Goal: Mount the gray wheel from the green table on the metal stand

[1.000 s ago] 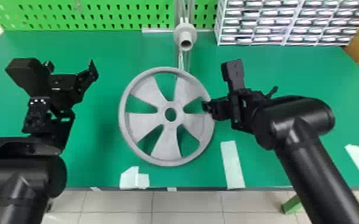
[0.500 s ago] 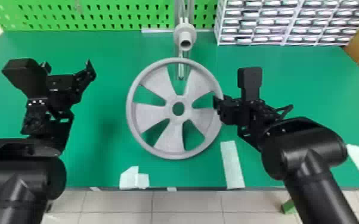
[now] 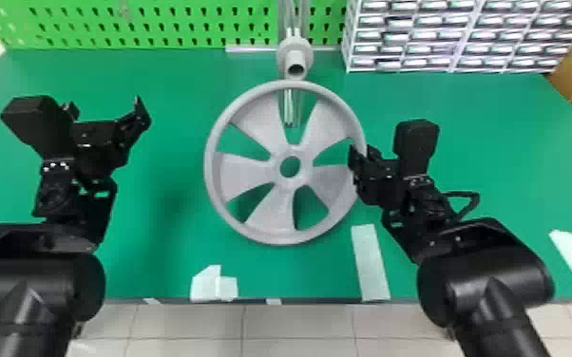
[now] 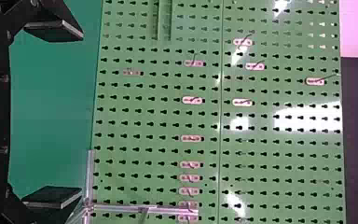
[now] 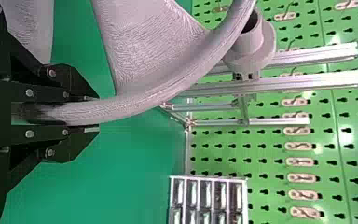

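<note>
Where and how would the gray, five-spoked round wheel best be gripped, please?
By its outer rim, from the robot's right, I'd suggest, as the right gripper does: that rounded band looks slim enough to pinch, and the central hole is free for mounting.

There is room to pass over the desk (image 3: 171, 270) between the left gripper (image 3: 105, 109) and the wheel (image 3: 244, 175). The right gripper (image 3: 363, 154) bars the wheel's right side; the metal stand (image 3: 294, 47), the back edge's middle.

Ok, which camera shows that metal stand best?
The right wrist view: the metal stand shows its long bars and gray hub from the side. The head view looks down on it, partly behind the wheel; the left wrist view catches bars, probably its frame.
</note>
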Controlling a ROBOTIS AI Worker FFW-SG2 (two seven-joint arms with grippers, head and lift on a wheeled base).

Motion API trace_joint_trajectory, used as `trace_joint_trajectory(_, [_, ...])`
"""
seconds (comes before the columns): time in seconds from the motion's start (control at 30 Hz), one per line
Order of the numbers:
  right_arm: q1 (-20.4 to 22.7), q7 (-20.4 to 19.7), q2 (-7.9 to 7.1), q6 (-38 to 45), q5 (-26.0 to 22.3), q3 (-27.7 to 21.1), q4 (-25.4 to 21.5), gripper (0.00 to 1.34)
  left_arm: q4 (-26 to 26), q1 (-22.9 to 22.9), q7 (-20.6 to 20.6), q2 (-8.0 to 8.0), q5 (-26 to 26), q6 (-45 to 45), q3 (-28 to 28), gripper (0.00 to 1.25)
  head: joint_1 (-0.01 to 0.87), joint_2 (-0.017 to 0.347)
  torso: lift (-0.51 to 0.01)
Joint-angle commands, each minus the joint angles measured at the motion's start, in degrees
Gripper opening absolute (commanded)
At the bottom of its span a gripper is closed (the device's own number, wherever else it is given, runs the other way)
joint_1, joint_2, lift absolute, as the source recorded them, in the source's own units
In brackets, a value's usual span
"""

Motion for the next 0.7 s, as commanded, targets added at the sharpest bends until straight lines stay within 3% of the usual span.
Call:
trace_joint_trajectory(0.0, [0.6,0.0,-0.16,-2.3,0.6,-0.1,0.0,0.20,-0.8,0.6,0.5,0.00,0.1,0.6,-0.5,1.13,0.867,0.052,-0.100])
trace_joint_trajectory(0.67, [1.4,-0.3,0.45,-11.9,1.8,-0.7,1.5,0.20,-8.6,8.0,4.4,0.00,1.2,2.3,-4.7,1.13,0.867,0.052,-0.100])
